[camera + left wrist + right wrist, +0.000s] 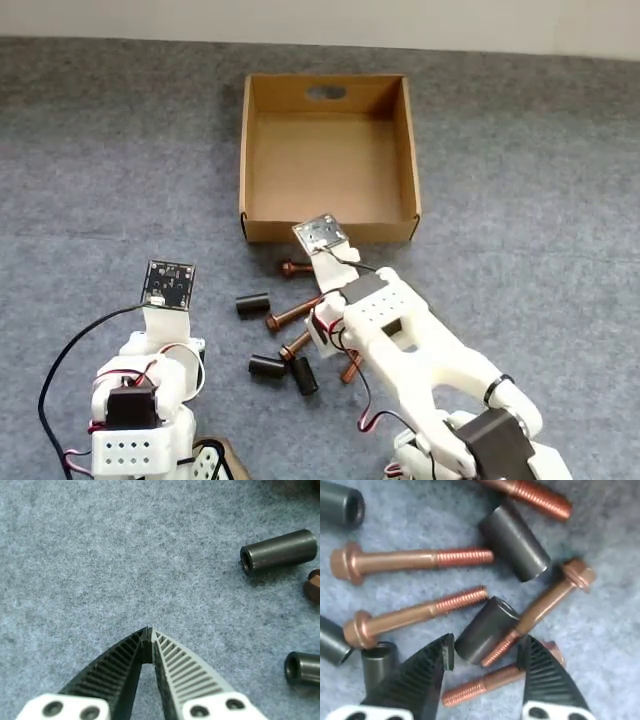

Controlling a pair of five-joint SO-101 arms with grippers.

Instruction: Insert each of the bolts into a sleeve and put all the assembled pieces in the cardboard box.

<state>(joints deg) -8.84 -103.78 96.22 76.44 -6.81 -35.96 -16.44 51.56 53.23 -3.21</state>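
Note:
Several copper bolts and dark sleeves lie loose on the grey carpet in front of the cardboard box (328, 150). My right gripper (487, 649) is open, low over the pile. One sleeve (482, 627) lies between its fingertips, with a bolt (542, 602) leaning across that sleeve. Other bolts (410, 560) (415, 614) and another sleeve (515, 542) lie just beyond. My left gripper (149, 634) is shut with nothing in it, over bare carpet. Two sleeves (278, 551) (303, 668) lie to one side of it.
The box stands open, its front wall (330, 228) just behind the pile. The right arm (400, 330) covers part of the pile. The left arm (145, 400) sits at the front left, with bare carpet around it.

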